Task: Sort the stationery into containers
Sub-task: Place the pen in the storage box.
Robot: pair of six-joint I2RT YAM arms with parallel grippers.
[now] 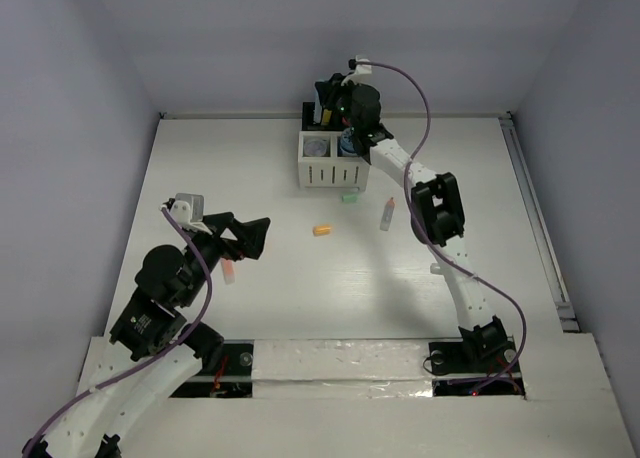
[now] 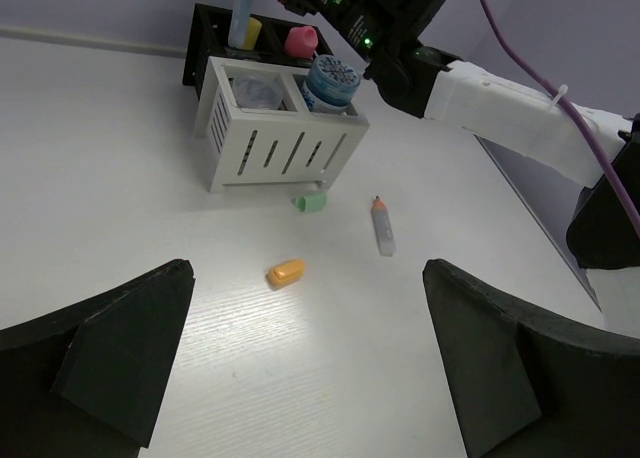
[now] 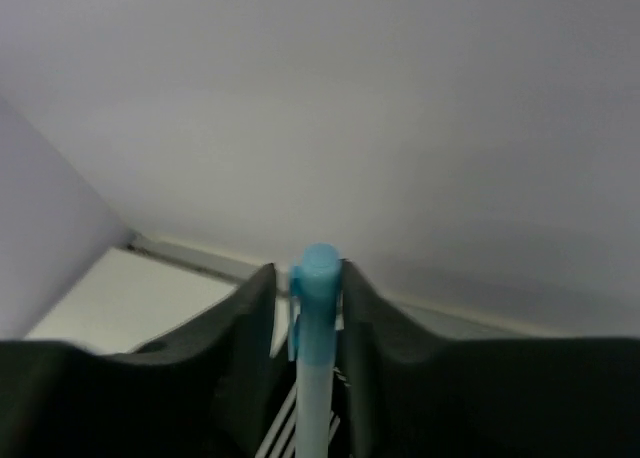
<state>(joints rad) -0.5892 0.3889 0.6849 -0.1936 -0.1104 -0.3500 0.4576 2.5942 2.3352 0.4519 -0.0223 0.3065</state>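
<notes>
A white table (image 1: 250,168) is filling the floor of a pale lavender-walled booth (image 1: 300,38), with a glossy strip of tape (image 1: 340,358) lying across its near edge between the two arm bases. The organiser (image 2: 285,153) is standing at the far middle. It is holding a blue-white roll (image 2: 330,82) in its right white bin, and a yellow stub (image 2: 252,32) and a pink stub (image 2: 302,42) in the black bins behind. The right claw (image 3: 310,278) is hanging over those black bins, clamped on an upright blue pen (image 3: 318,328) whose lower end is reaching down beside the yellow stub. A green stub (image 2: 311,202) is lying just in front of the organiser. A clear tube (image 2: 382,226) and an orange stub (image 2: 286,273) are resting nearer on open table. The left claw (image 1: 258,238) is hovering near-left, spread wide and holding nothing, with another pink stub (image 1: 228,270) lying close beside it.
</notes>
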